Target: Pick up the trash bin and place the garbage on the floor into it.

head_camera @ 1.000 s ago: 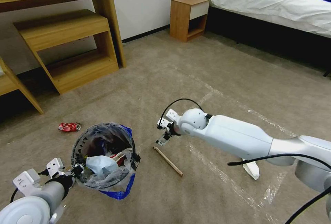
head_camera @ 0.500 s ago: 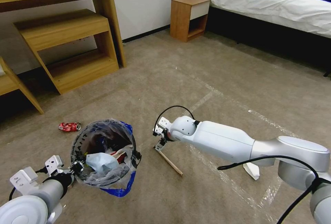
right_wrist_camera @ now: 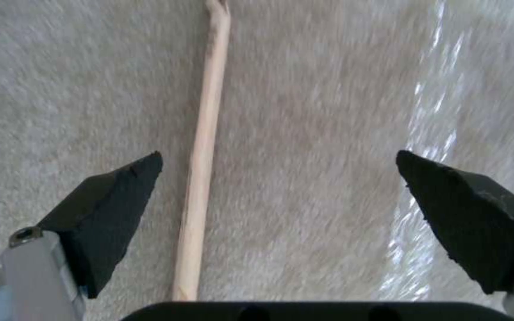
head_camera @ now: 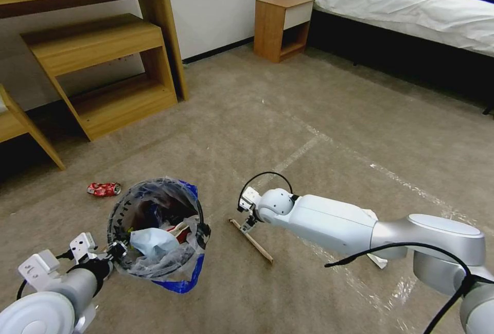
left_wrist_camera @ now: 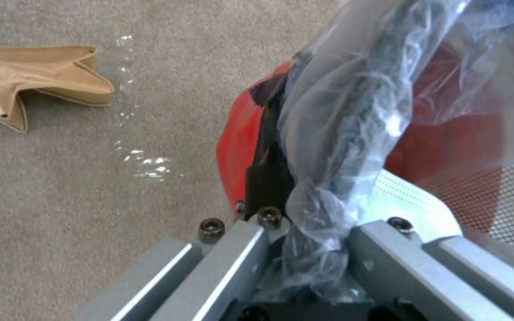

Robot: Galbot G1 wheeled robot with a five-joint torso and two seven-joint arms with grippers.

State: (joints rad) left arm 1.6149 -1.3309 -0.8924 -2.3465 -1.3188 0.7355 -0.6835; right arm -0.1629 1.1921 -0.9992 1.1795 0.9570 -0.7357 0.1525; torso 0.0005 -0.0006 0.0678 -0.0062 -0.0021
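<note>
The left gripper [head_camera: 114,252] is clamped on the rim of the bin [head_camera: 154,231], holding it above the floor [head_camera: 309,97]. Beside it, the right gripper [head_camera: 248,225], jaws spread wide, straddles the stick [head_camera: 252,241]. Farther off lies a can [head_camera: 103,189].

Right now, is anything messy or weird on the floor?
Yes. A crushed red can lies on the carpet beyond the trash bin, and a wooden stick lies loose under the open right gripper. Both are litter.
</note>
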